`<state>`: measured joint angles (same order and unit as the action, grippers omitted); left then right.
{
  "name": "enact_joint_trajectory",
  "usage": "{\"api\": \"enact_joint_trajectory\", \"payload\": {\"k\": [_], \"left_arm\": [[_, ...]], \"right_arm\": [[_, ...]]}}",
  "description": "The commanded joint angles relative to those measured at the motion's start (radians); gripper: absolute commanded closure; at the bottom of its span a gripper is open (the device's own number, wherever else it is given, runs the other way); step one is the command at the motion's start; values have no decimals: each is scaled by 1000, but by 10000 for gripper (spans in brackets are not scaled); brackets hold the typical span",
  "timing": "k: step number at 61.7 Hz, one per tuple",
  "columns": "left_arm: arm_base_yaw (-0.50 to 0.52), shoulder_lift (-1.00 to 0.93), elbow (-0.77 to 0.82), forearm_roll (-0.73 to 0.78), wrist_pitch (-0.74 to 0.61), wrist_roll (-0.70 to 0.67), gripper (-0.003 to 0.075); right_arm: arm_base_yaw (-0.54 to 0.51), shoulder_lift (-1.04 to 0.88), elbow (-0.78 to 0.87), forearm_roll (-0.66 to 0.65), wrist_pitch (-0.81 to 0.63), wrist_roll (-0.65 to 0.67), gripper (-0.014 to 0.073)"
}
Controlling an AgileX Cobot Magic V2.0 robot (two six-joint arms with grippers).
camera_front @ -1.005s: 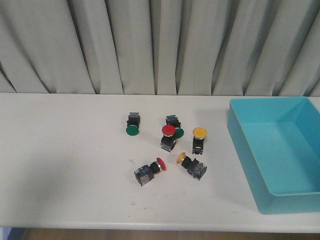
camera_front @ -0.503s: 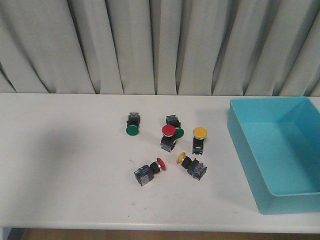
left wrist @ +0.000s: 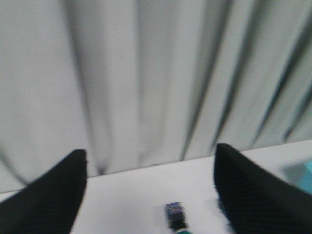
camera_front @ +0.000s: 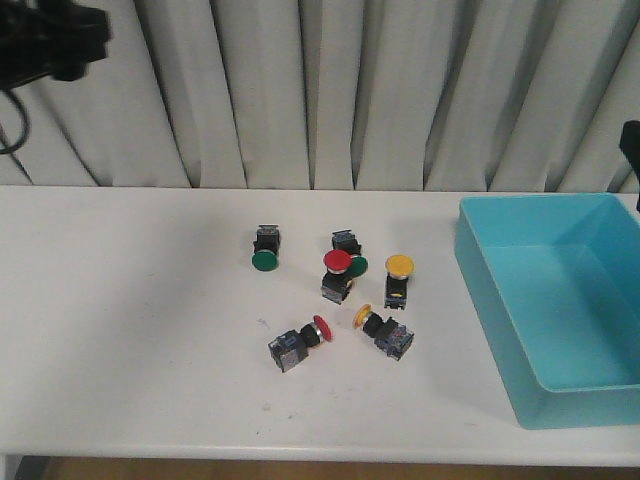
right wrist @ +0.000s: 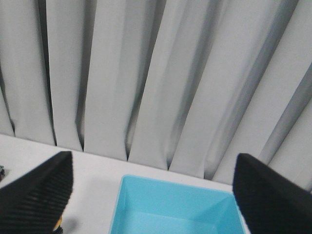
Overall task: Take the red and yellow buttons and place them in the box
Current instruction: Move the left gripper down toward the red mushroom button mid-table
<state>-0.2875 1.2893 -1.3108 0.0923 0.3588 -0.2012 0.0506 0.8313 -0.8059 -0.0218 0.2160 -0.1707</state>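
Both grippers are spread wide and empty, the left gripper (left wrist: pixel 148 195) and right gripper (right wrist: pixel 151 195) high above the table (camera_front: pixel 130 330). Two red buttons (camera_front: pixel 337 262) and two yellow buttons (camera_front: pixel 399 265) cluster mid-table, left of the empty turquoise box (camera_front: pixel 560 300). They look light and rigid with slick caps; the squared black bodies seem the surest grip.

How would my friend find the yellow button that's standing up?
Start at the big blue box on the right of the white table. The nearest button to it is the upright yellow button, cap on top. The other yellow button, nearer the table's front edge, lies tipped sideways.
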Motion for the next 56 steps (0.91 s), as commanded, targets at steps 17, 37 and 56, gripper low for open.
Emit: {"api": "enact_joint_trajectory", "payload": {"k": [17,37,56], "left_arm": [[-199,446,-467,-111,206,97,108],[-203,828,-792,-203,411,127,136],[-246,940,-799,-227,408,195,138]], "right_arm": [[2,-4,6,7,-45,68,-104],[3,35,6,11,-35,129,-94],[3,78,6,33,-36,128,-80]]}}
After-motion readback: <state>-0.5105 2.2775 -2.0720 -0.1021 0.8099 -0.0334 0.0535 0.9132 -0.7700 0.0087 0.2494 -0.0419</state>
